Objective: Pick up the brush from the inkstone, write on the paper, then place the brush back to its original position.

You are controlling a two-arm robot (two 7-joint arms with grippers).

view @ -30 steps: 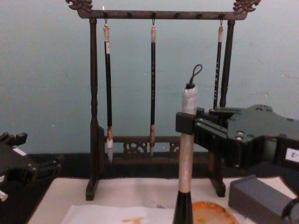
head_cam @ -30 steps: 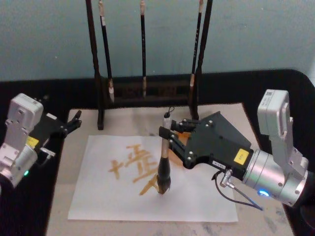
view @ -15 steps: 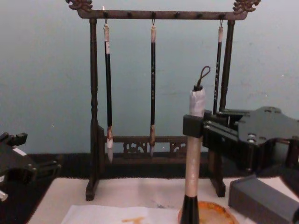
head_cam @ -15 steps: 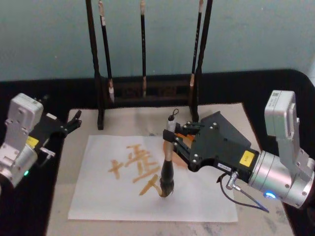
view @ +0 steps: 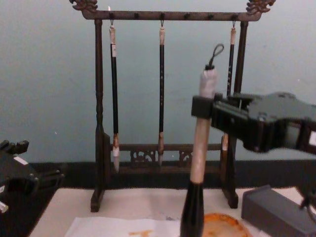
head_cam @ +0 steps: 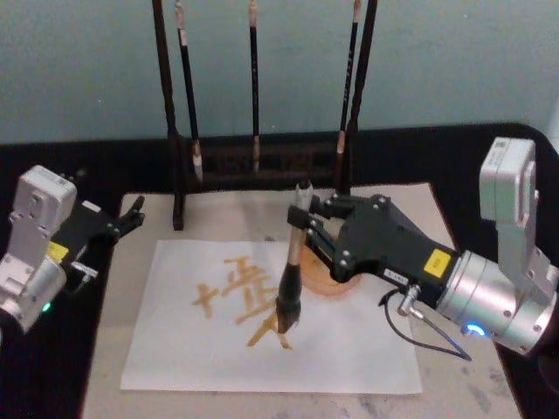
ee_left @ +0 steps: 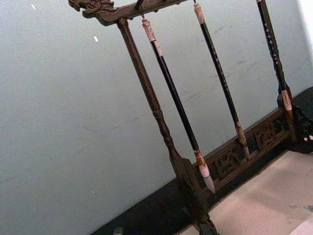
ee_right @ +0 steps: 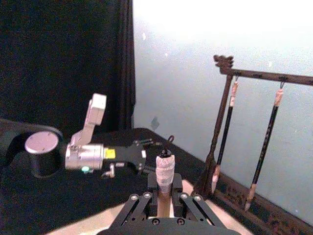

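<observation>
Pale-handled bushy brush in right claw over thin white paper.

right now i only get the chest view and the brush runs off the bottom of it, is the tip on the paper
observer: In the head view the brush has its bristles at the lower right end of the orange writing on the paper. I cannot confirm contact.
operator: where's the inkstone from there
observer: The inkstone lies just right of the brush, partly under the right gripper, which is shut on the handle's top.
operator: and the left arm
observer: The left gripper rests open at the beige mat's left edge, off the paper.
</observation>
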